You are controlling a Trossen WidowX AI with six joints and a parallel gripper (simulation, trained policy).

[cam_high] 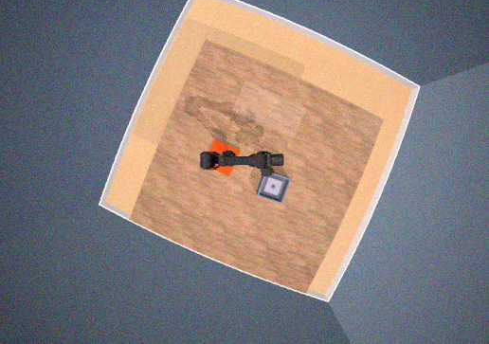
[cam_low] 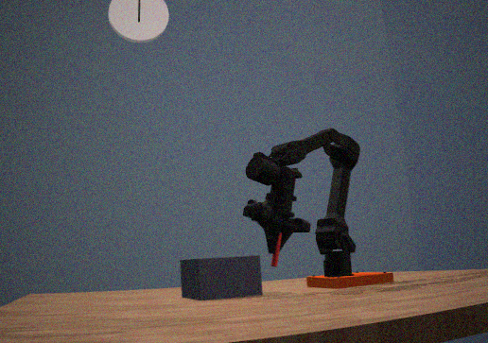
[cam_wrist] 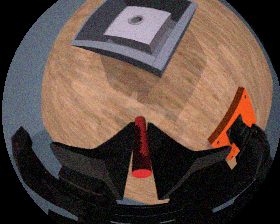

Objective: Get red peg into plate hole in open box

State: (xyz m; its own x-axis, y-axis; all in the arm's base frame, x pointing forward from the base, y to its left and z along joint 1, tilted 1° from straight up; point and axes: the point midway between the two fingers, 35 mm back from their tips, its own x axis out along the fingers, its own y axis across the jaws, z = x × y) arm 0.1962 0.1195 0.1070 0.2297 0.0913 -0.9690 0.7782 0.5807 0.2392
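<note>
The red peg (cam_low: 276, 251) (cam_wrist: 142, 150) is held between the fingertips of my gripper (cam_low: 276, 248) (cam_wrist: 141, 126), which is shut on it. In the exterior view the peg hangs in the air, slightly tilted, with its lower end above the table. The open box (cam_high: 261, 192) (cam_low: 221, 278) (cam_wrist: 117, 57) is dark grey-blue and stands beside the gripper. The pale plate (cam_high: 269, 182) (cam_wrist: 155, 25) with its round hole shows at the bottom of the box; the hole is empty. The peg is outside the box. In the top view the arm hides the peg.
The orange base (cam_high: 227, 171) (cam_low: 369, 279) (cam_wrist: 245, 107) of the arm is on the wooden table (cam_high: 204, 203) (cam_low: 118, 316) (cam_wrist: 75, 90). The box walls rise around the plate. A pale round clock (cam_low: 125, 13) is on the wall.
</note>
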